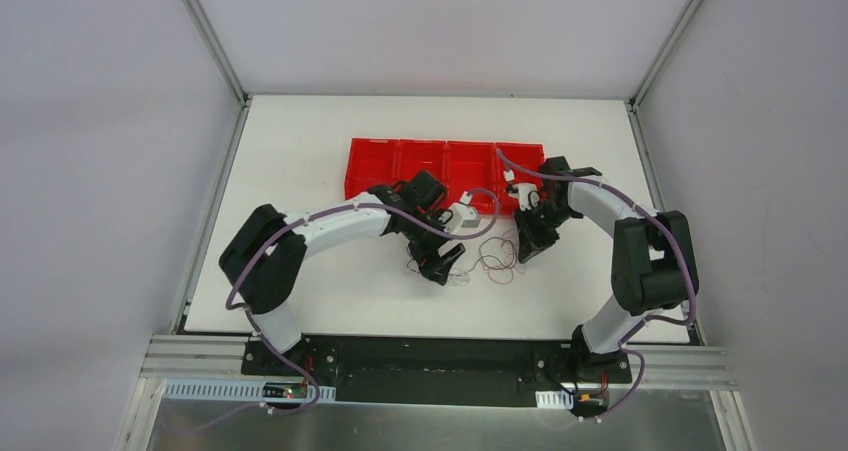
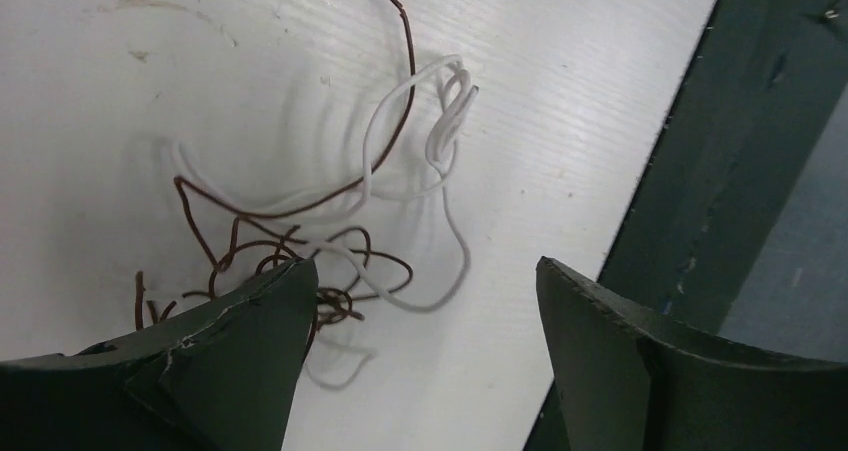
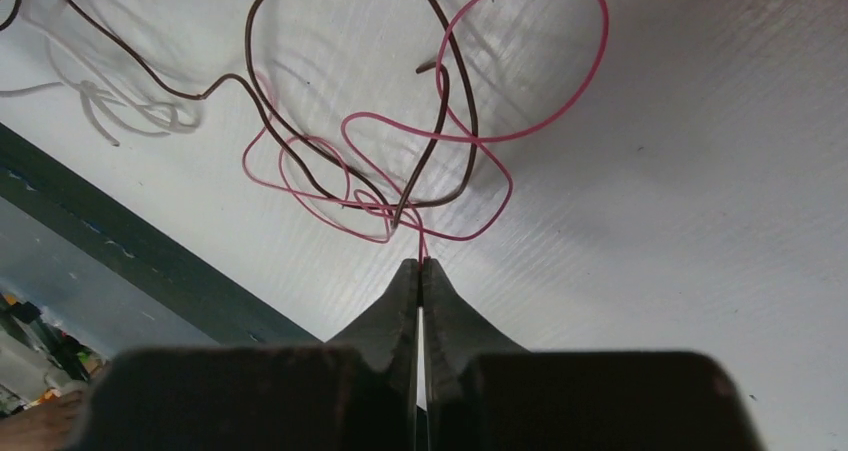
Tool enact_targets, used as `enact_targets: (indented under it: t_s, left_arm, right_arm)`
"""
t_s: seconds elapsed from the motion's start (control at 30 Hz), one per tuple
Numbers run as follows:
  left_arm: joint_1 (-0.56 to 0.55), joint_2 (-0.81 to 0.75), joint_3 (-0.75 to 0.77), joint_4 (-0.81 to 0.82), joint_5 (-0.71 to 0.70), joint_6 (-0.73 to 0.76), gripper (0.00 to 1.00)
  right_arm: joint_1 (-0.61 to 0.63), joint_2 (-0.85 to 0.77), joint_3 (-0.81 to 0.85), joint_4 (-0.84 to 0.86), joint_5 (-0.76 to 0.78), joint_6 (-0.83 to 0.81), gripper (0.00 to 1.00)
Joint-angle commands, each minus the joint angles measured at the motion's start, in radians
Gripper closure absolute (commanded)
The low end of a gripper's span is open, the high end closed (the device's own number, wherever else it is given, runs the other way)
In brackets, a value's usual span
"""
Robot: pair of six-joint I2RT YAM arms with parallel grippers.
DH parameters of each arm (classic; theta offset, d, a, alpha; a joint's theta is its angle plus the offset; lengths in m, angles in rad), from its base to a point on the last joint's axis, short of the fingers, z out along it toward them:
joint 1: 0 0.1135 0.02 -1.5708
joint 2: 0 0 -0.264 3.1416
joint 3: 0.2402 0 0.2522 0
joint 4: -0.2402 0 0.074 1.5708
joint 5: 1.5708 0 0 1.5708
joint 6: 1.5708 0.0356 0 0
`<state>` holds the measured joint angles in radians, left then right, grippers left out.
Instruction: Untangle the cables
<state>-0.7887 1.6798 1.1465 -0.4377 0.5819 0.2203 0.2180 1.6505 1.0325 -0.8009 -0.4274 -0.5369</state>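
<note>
The cables (image 1: 493,264) are a small tangle of thin wires on the white table between my two grippers. In the left wrist view a white wire (image 2: 440,141) loops through a dark red-brown wire (image 2: 395,121), whose knotted bunch lies at my left finger. My left gripper (image 2: 422,276) is open and empty just above them; it also shows in the top view (image 1: 445,267). My right gripper (image 3: 421,264) is shut on a pink-red wire (image 3: 560,121), pinched at the very tips. A dark wire (image 3: 262,121) crosses the red loops. A white wire (image 3: 105,121) lies further off.
A row of red bins (image 1: 400,161) stands behind the grippers at mid-table. The table's dark front edge runs close by in the left wrist view (image 2: 720,171) and in the right wrist view (image 3: 130,261). Purple arm cables run along both arms.
</note>
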Motion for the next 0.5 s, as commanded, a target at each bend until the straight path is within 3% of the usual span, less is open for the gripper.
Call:
enact_targets:
  t_s: [0.0, 0.1, 0.23, 0.33, 0.47]
  left_arm:
    - [-0.046, 0.083, 0.065, 0.046, -0.14, 0.069, 0.2]
    - [-0.066, 0.123, 0.07, 0.05, -0.191, 0.085, 0.3]
    - [-0.063, 0.09, 0.01, -0.036, -0.3, 0.185, 0.74]
    - [-0.005, 0.0, -0.073, -0.107, -0.331, 0.236, 1.0]
    - [0.138, -0.138, -0.193, -0.192, -0.337, 0.337, 1.0]
  right_arm:
    - [0.001, -0.014, 0.02, -0.042, -0.013, -0.005, 1.0]
    - [-0.001, -0.031, 0.016, -0.051, -0.004, -0.003, 1.0]
    - [-0.019, -0.077, 0.012, -0.084, 0.031, -0.024, 1.0]
    - [-0.063, -0.121, 0.01, -0.117, 0.065, -0.064, 1.0]
    - [-0.147, -0.16, 0.033, -0.189, 0.085, -0.131, 1.0]
